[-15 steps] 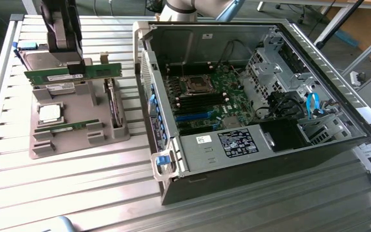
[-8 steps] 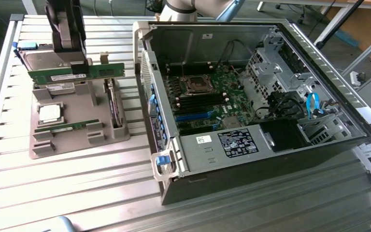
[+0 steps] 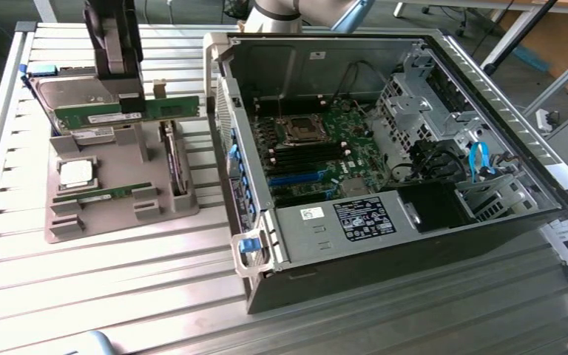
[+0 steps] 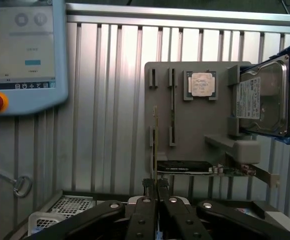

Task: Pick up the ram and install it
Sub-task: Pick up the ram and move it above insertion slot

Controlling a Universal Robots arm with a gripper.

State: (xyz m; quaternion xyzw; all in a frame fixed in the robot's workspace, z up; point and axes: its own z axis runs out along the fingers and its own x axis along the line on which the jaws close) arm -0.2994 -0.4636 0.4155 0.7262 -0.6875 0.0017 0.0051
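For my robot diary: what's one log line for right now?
gripper: shut on ram | ram: held above tray | case: open, beside tray

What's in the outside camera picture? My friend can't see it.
A black end effector grips a green ram stick over a gray parts holder on a ribbed metal table. On the exterior view's right lies an open computer case, its motherboard showing.

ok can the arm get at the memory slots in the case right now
Probably yes: the case lies open, side panel off, and nothing visibly crosses the memory slots.
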